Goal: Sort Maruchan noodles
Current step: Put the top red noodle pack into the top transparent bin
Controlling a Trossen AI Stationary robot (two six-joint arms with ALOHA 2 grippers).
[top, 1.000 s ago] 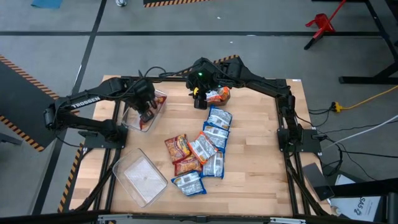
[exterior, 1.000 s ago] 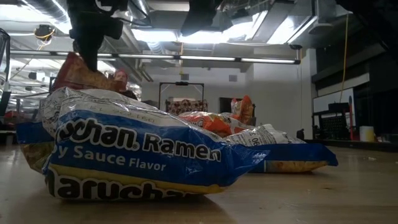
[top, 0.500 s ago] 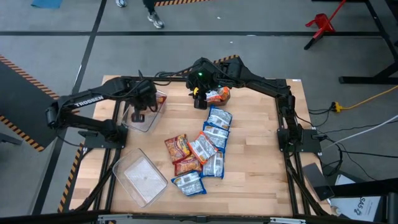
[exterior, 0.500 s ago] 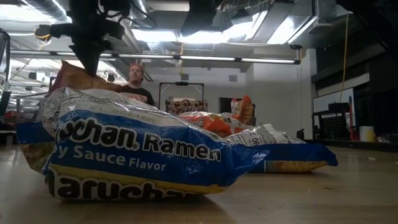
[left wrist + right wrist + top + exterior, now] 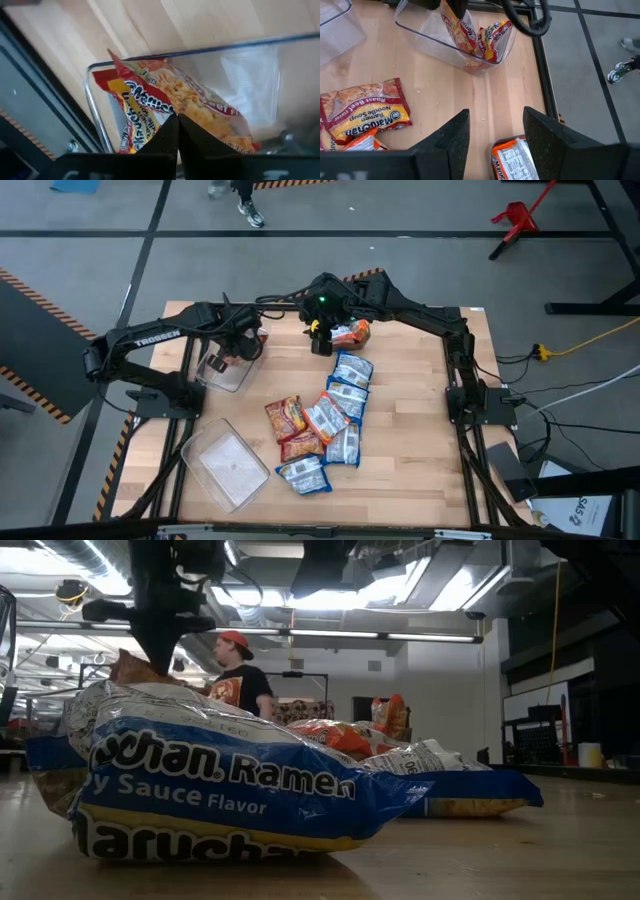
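My left gripper is over the clear bin at the table's far left and is shut on a red-orange Maruchan packet. That packet also shows in the right wrist view, beside a second red-orange packet leaning in the bin. My right gripper is open at the far middle. Its fingers stand over the wood next to an orange-and-white packet. Several blue, orange and red packets lie in a loose pile at the table's middle. My left gripper pinches the red-orange packet by its upper edge between its two shut fingers, which come from above and point down into the bin. The packet hangs on edge below the fingers, inside the bin's walls.
A second clear bin stands near the near left corner. A blue packet fills the front of the low view. A person walks in the room beyond the table. Bare wood lies along the table's right side.
My left gripper has shifted a little toward the table's right over the far bin. In the low view the red-orange packet under it sits lower than before. A person has walked across the room behind the table.
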